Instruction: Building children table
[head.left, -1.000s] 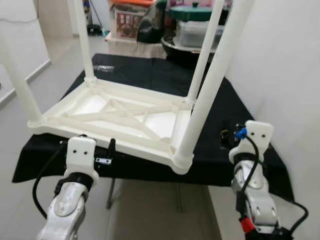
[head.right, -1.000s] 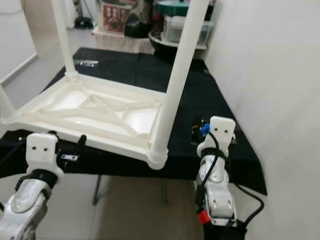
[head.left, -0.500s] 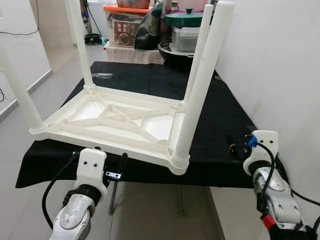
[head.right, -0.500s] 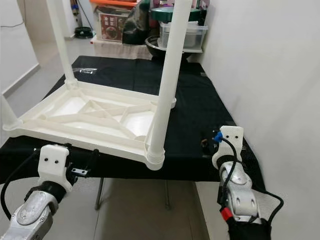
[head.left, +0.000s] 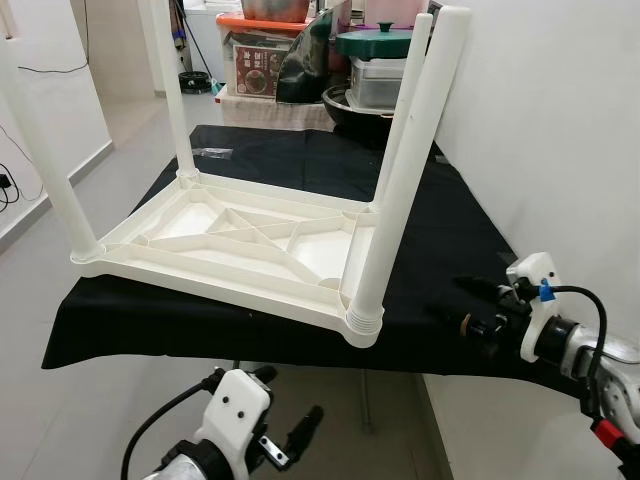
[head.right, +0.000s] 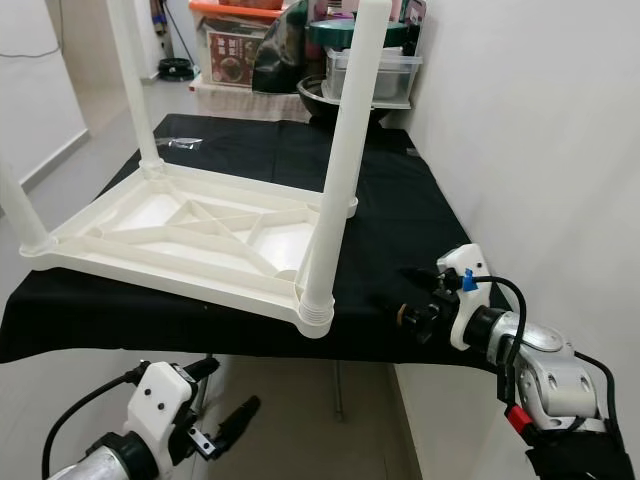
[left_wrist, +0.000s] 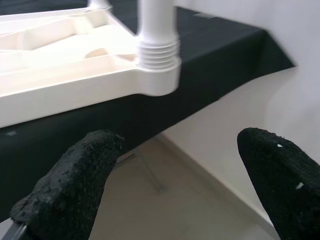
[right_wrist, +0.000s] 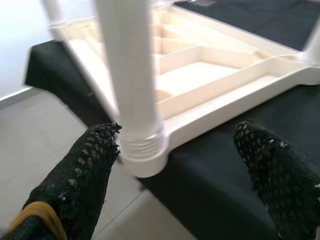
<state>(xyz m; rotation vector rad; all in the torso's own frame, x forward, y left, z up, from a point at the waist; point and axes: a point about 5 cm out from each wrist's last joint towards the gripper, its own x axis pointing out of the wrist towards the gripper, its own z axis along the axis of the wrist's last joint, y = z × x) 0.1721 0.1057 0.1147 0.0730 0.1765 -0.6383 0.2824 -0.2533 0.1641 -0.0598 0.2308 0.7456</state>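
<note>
both arms now lower, left tool (head.left: 285, 432) and right tool (head.right: 418, 295) agape beside glossy ribbed white plastic table (head.left: 240, 235)

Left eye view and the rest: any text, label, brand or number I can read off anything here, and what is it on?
Nothing can be read.
Brown printed cardboard box on a stand beyond the black-clothed table: print too small and blurred.
White upside-down plastic children's table: no markings visible.
</note>
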